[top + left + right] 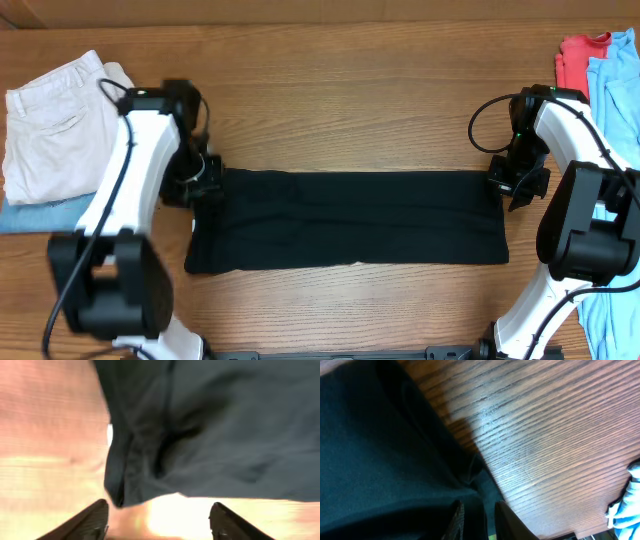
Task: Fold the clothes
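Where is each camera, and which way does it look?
Overhead: fixed above the table, looking straight down at the black shirt; both arms, left tool and right tool show.
Left wrist: on the left arm, looking past its open tool at the shirt's edge; two fingertips show.
Right wrist: on the right arm, looking past its tool, part open over the shirt's end; two fingertips show.
Shared: all three see the black shirt and table.
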Controlling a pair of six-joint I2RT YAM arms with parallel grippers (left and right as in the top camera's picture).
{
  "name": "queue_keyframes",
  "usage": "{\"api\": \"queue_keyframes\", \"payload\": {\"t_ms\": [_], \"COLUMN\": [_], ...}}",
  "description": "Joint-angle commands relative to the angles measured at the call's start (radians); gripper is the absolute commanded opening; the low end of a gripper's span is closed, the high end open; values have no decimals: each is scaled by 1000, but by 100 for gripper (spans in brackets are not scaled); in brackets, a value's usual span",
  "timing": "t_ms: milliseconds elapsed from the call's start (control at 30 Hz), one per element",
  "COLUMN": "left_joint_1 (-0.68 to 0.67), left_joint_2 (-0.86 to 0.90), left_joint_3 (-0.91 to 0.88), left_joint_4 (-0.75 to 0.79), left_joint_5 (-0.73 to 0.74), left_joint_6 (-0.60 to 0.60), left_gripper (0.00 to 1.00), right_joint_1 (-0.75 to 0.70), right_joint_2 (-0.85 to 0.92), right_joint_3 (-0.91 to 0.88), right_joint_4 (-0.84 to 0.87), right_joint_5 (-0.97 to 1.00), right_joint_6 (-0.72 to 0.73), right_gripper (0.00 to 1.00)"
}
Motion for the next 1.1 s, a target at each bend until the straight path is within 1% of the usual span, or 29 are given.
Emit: {"api": "queue_keyframes", "payload": {"t_ms": [0,100,267,333,467,633,667,800,833,867,1067], "left_joint_1": [-7,-7,-8,-10,-24,-54,-60,-74,-75,-75,-75], "left_joint_2": [-62,-37,52,87,147,206,222,265,267,267,254], "left_joint_3": [24,21,21,21,21,21,21,21,21,21,21], "left_joint_4": [60,94,100,103,119,134,133,117,111,100,-21], "left_joint_5": [122,151,174,185,185,182,177,173,172,168,97], "left_joint_6": [52,51,35,35,28,28,28,13,8,-2,-10], "left_gripper": [70,70,67,64,61,54,50,13,7,4,4], "right_joint_1": [-3,-3,-3,-3,-3,-3,-3,-3,-3,-3,-3], "right_joint_2": [-33,-33,-33,-33,-33,-33,-33,-33,-33,-33,-33], "right_joint_3": [-3,-3,-3,-3,-3,-3,-3,-3,-3,-3,-3], "right_joint_4": [0,5,6,9,13,9,8,9,9,9,10], "right_joint_5": [-9,-13,-27,-27,-27,-27,-27,-27,-27,-27,-27], "right_joint_6": [4,4,4,4,4,4,3,3,3,3,0], "right_gripper": [25,25,26,26,25,26,26,26,26,26,26]}}
